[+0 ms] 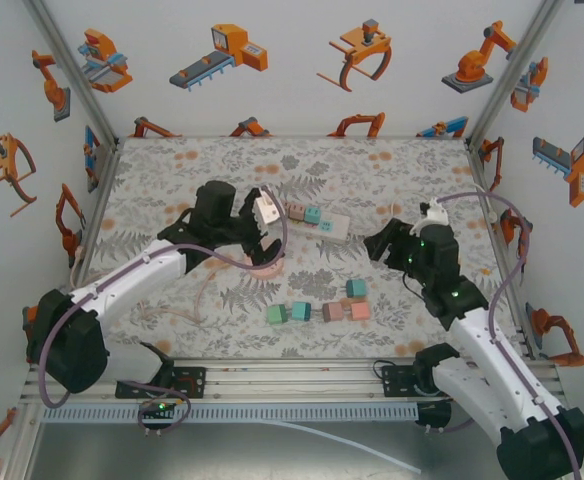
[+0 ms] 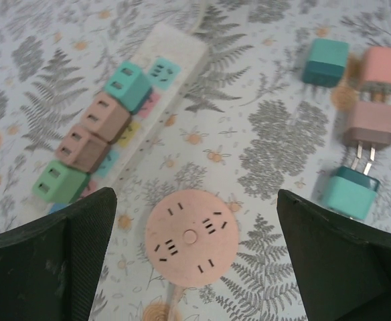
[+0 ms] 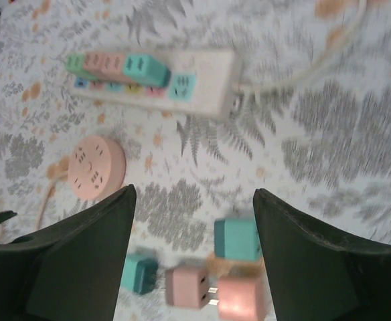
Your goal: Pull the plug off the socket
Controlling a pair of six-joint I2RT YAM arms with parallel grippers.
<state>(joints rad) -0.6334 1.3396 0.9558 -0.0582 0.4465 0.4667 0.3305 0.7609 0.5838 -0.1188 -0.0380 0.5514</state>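
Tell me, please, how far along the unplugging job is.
Done: several loose plugs lie on the table. In hand: nothing; the left gripper and right gripper are both open and empty. Left: four plugs sit in the power strip.

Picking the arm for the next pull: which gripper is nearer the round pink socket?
Left. The left gripper hangs open right over the round pink socket. The right gripper is well off to the socket's right, beyond the end of the white power strip.
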